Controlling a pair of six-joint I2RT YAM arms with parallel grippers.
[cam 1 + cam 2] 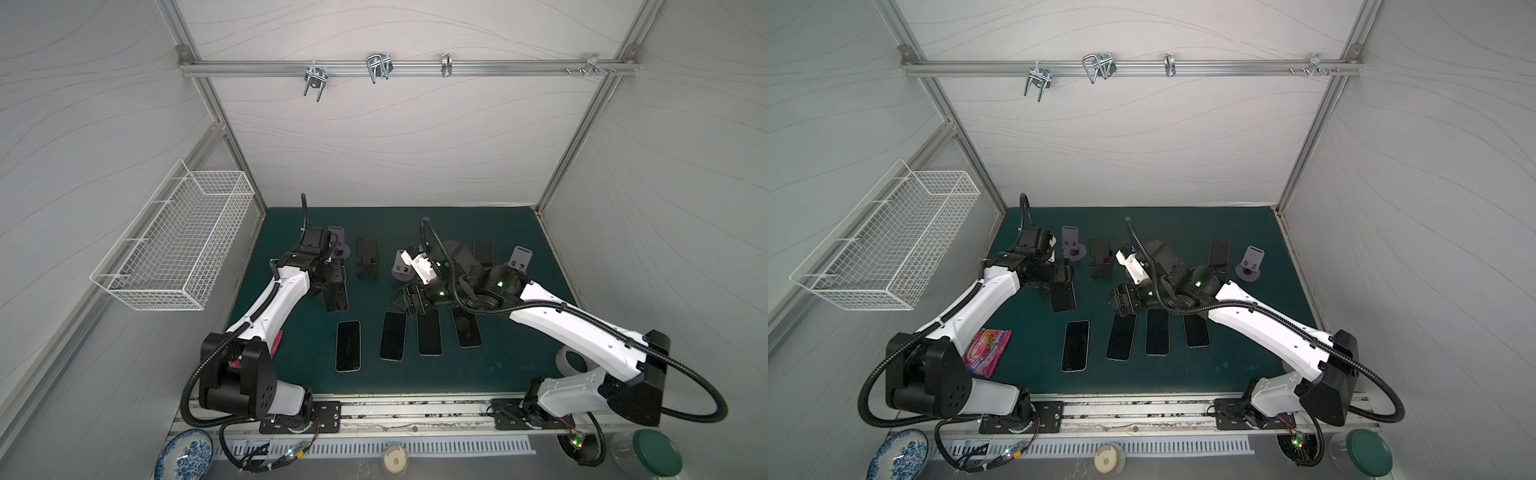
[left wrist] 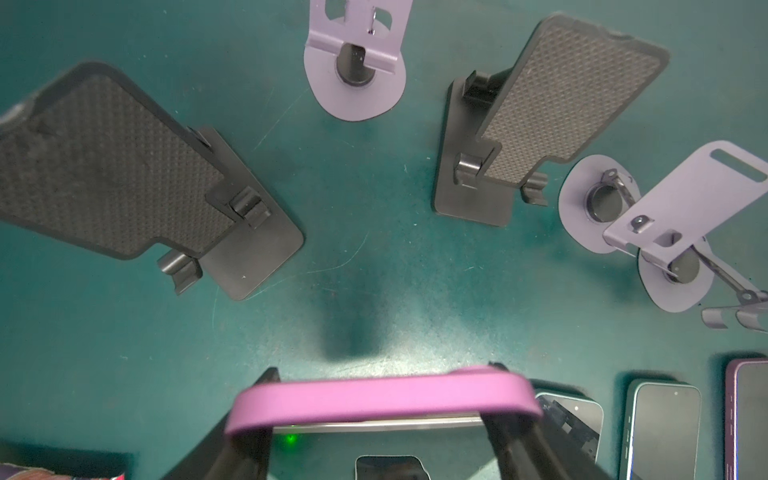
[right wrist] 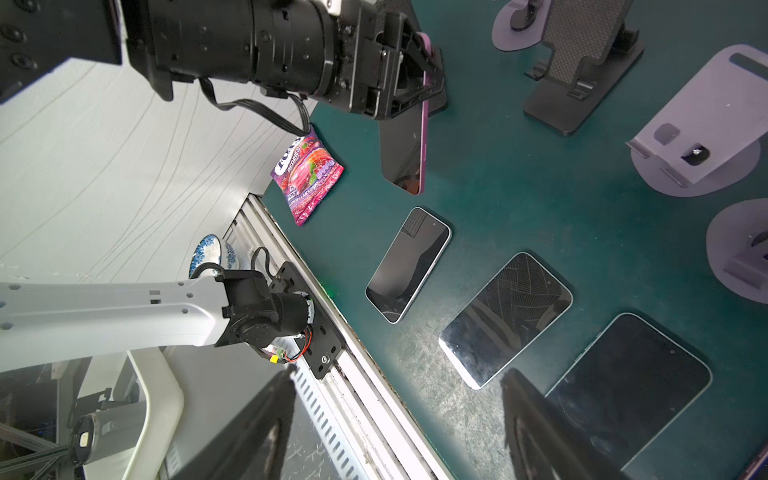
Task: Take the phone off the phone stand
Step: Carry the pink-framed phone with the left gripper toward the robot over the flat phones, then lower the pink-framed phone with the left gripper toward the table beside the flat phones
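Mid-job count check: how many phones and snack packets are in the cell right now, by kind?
Phones: 6 (4 flat, 1 in the left gripper, 1 propped at the back)
Snack packets: 1
Total: 7

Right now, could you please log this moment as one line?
left pincer: shut on pink-cased phone, off stand | right pincer: open, empty | four phones flat on mat
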